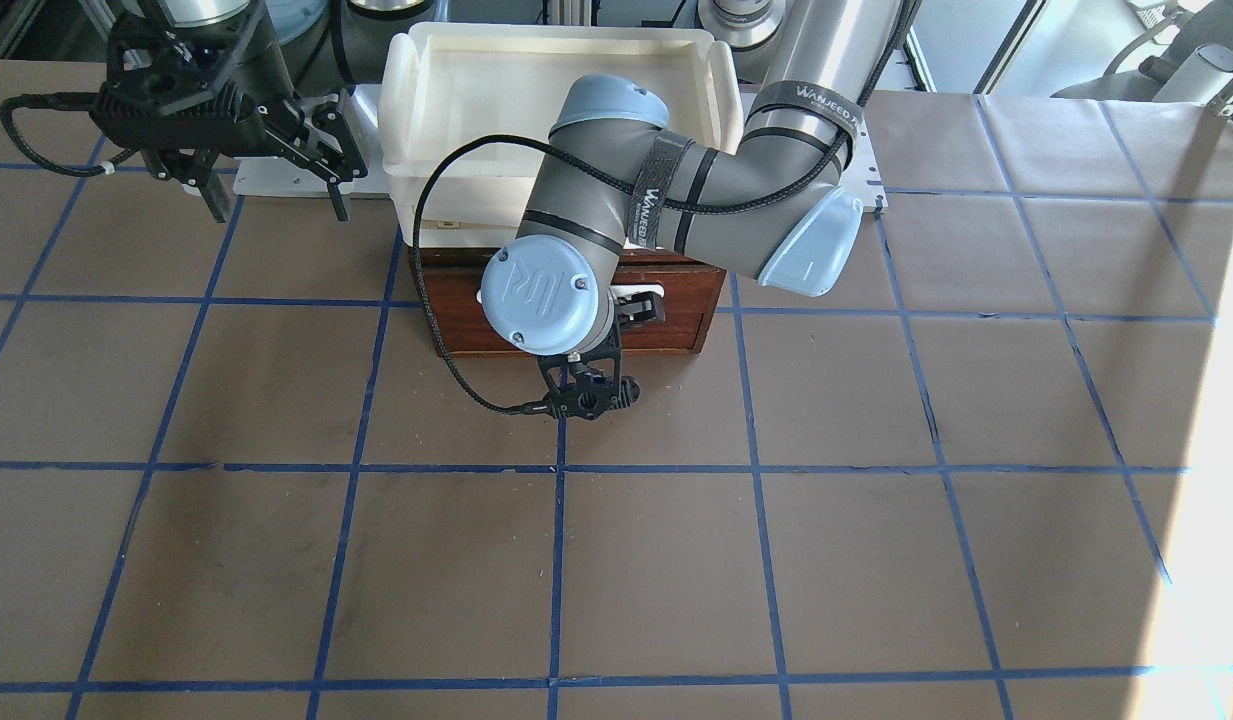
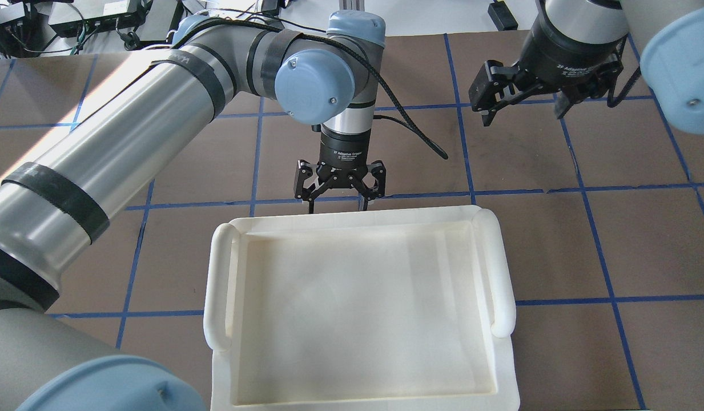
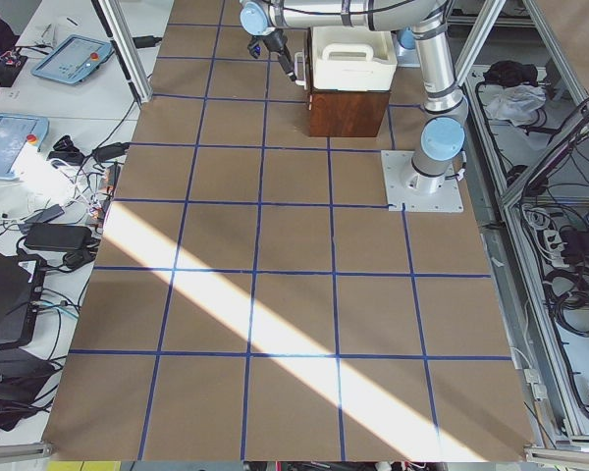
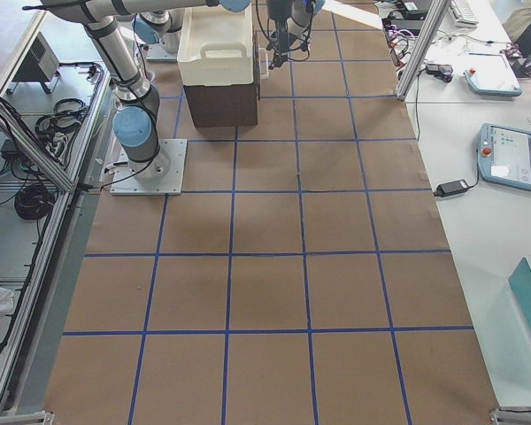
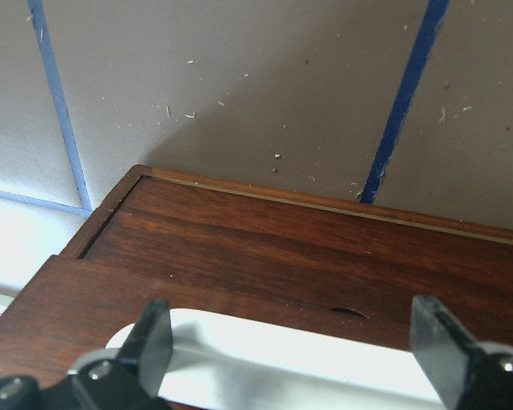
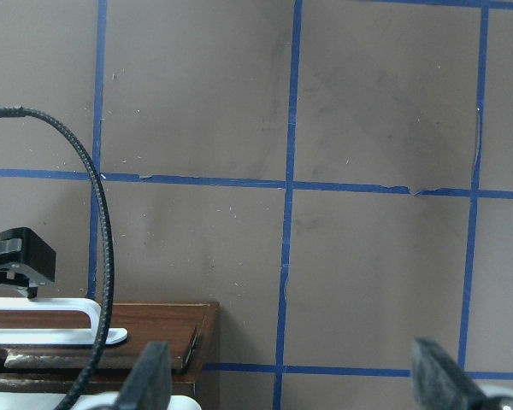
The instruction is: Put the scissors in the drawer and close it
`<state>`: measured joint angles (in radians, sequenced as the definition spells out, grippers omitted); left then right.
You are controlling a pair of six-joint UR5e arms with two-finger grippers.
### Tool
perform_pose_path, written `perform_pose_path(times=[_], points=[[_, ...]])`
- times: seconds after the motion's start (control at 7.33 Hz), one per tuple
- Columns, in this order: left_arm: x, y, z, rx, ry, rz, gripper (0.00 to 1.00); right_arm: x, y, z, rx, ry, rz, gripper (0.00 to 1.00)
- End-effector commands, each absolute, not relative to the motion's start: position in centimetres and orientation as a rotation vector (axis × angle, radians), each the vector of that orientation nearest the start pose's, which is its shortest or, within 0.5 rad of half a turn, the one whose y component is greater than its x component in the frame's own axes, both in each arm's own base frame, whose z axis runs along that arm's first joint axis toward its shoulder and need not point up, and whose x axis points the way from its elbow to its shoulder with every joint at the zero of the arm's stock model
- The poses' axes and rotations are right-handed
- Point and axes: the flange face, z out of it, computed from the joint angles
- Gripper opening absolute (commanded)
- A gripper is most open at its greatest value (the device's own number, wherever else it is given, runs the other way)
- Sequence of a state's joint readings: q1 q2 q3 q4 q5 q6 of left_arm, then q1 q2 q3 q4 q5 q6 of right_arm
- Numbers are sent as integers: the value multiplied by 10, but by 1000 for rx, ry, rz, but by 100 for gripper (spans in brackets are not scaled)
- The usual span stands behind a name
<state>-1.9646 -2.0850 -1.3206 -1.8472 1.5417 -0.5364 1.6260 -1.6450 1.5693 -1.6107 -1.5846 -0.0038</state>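
Underneath, brown blue-gridded table (image 1: 876,560); left gripper (image 2: 337,204) apart at the drawer (image 1: 676,322) handle (image 5: 282,359), right gripper (image 1: 279,198) apart aloft.

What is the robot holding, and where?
Nothing. The left end effector is open at the drawer handle; the right end effector is open and empty.

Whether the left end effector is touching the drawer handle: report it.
Cannot tell. In the left wrist view the open left end effector is spread along the drawer handle, but neither contact nor a gap shows plainly.
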Motion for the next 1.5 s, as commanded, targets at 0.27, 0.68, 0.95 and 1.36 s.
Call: perform_pose_path(times=[0.27,0.68,0.95,1.36], points=[[-361,-529,290,-226,2830,707,100,158,-462,528,-93,3146,-182,100],[-328,-583,346,-358,3073,347,100,158,-462,528,-90,3146,-182,100],[-255,-626,403,-452,3167,33,100,158,-462,528,-90,3146,-182,100],[-159,-645,457,-326,3204,-208,100,158,-462,528,-90,3146,-182,100]])
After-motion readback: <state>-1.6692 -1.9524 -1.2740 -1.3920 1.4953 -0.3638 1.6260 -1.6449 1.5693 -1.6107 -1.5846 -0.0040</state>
